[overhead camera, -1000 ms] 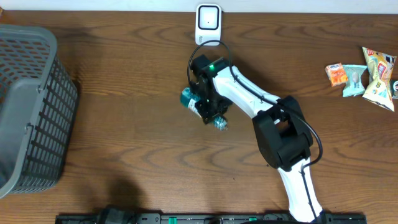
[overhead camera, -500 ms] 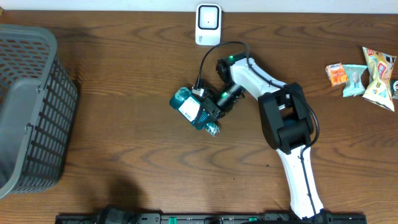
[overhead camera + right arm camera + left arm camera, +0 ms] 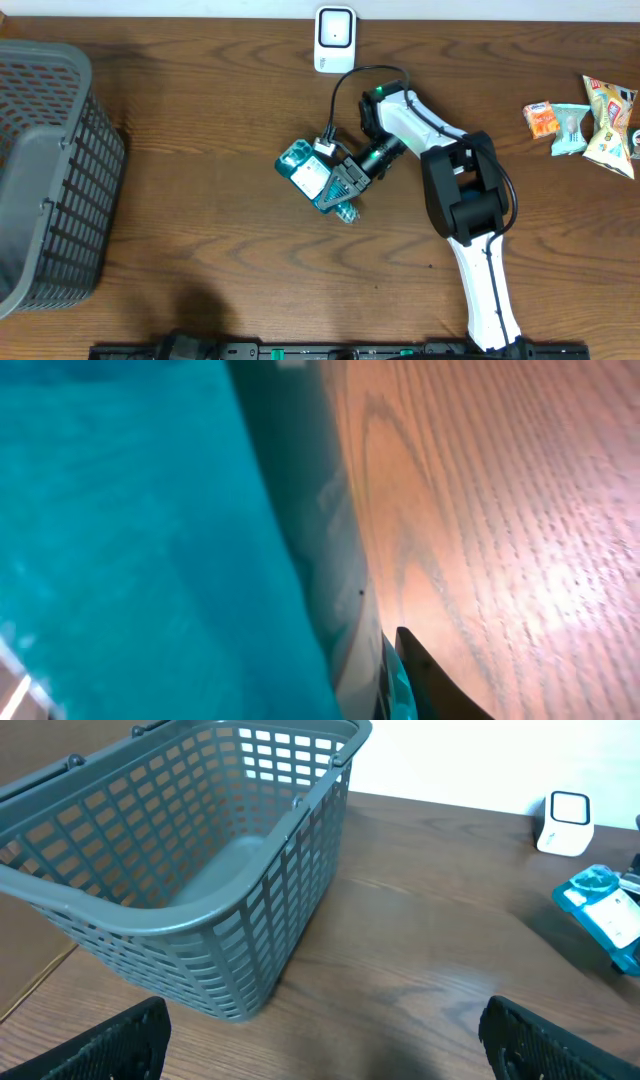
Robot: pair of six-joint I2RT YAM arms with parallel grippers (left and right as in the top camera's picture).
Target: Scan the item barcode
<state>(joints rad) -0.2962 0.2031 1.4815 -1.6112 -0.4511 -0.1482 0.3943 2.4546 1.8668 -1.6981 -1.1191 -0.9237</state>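
Your right end effector (image 3: 340, 185) is clamped on the teal item (image 3: 302, 166), near the middle of the surface (image 3: 200, 100) and just below the white scanner (image 3: 335, 38), which sits at the far edge. The item and scanner are apart, with bare wood between them. The item lies tilted, its rounded teal end toward the basket (image 3: 100, 200) and its white label facing up. A crinkled clear end sticks out on the near side. In the right wrist view, glossy teal fills the left half, and one dark fingertip (image 3: 430, 680) shows at the bottom against the wood grain.

Your left end effector (image 3: 322, 1020) is spread wide and holds nothing, its two dark fingers low in the left wrist view.

The grey plastic basket, a lattice of slots with a solid rim, takes up the left edge. Between it and the item the dark brown surface is open. A black cable (image 3: 337, 95) loops from the right arm toward the scanner. A cluster of snack packets (image 3: 585, 122) lies at the far right edge, well apart from the item.
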